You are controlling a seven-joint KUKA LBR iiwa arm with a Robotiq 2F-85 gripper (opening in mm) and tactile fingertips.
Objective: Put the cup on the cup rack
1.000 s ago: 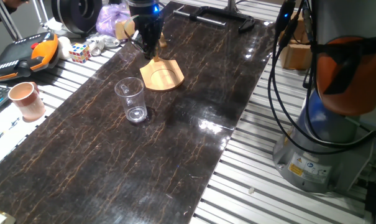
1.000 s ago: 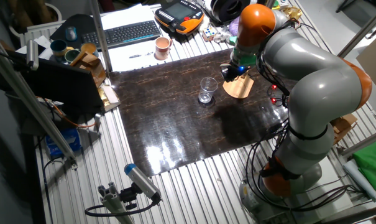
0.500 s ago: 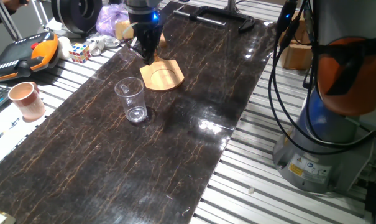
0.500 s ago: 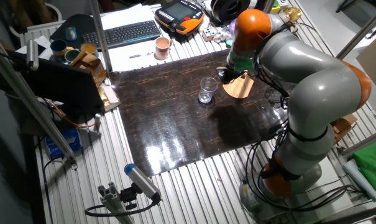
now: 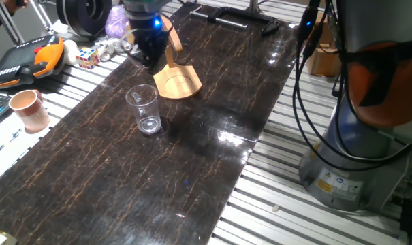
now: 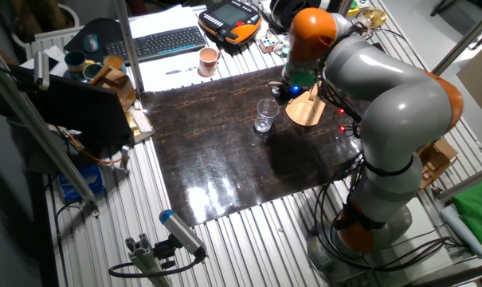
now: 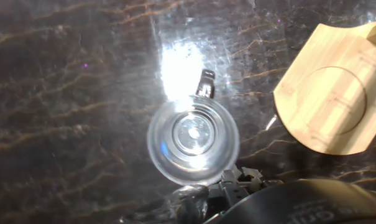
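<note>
The clear cup (image 5: 145,109) stands upright on the dark marbled table top (image 5: 212,143); it also shows in the other fixed view (image 6: 264,115). The tan wooden cup rack (image 5: 177,84) lies just behind and to the right of it, with its curved peg (image 5: 169,42) rising at the far end. My gripper (image 5: 151,56) hovers above the table between the cup and the rack's peg, apart from both. In the hand view the cup (image 7: 192,140) is seen from above beyond my fingertips (image 7: 205,84), and the rack's base plate (image 7: 334,99) is at the right. The gripper (image 7: 220,134) looks shut and empty.
An opaque pinkish-brown cup (image 5: 28,109) stands on the slatted bench at the left. An orange teach pendant (image 5: 28,58), a puzzle cube (image 5: 87,57) and clutter lie behind it. A keyboard (image 6: 165,41) lies at the far side. The robot's base (image 5: 355,150) and cables stand at the right.
My gripper has moved from over the rack's peg to the left, toward the cup. The cup and the rack have not moved.
</note>
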